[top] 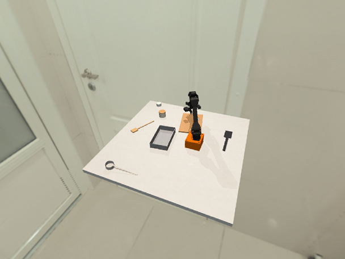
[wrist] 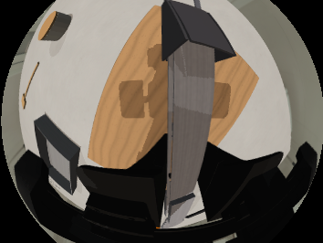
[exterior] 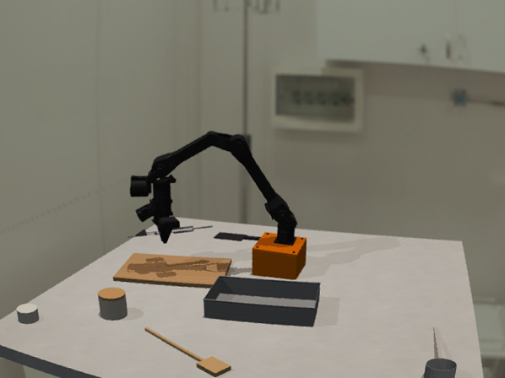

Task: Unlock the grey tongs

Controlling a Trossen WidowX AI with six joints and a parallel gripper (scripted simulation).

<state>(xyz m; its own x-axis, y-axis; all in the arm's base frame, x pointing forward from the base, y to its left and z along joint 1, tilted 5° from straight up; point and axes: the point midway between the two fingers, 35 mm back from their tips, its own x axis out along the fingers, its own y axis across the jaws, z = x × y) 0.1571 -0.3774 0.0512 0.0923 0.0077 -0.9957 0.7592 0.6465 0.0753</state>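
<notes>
One pair of grey tongs (exterior: 181, 231) (wrist: 189, 114) hangs aloft, pinched in the black gripper (top: 187, 109) (exterior: 165, 238) (wrist: 179, 137), tilted above the wooden board (top: 184, 129) (exterior: 132, 276) (wrist: 114, 146) and clear of the roasting tin (top: 159, 146) (exterior: 258, 314) (wrist: 59, 134). Whether the lock has let go cannot be told. The tongs are likely light and stiff, hardly fragile, though their smooth flat arms could slip or pivot if caught off balance. The sensible hold is across both arms, away from the hinge, so a squeeze with the tips down can free the lock; opening the fingers too high risks a clattering drop.

Below, a pale, faintly mottled tabletop (top: 165, 183) (exterior: 337, 376) (wrist: 91, 36) with a dark edge carries the grained board, marked by the arm's shadow. In the top view, the shallow, dark-walled tin sits left of the orange base (top: 192, 145) (exterior: 273, 263), and a black spatula (top: 228, 134) (exterior: 232, 237) lies to the right. A pale panelled door (top: 164, 41) stands beyond the far edge, over a floor of large beige tiles (top: 165, 238); in the exterior view, a framed wall box (exterior: 275, 121) hangs beneath white cupboards (exterior: 390, 25).
</notes>
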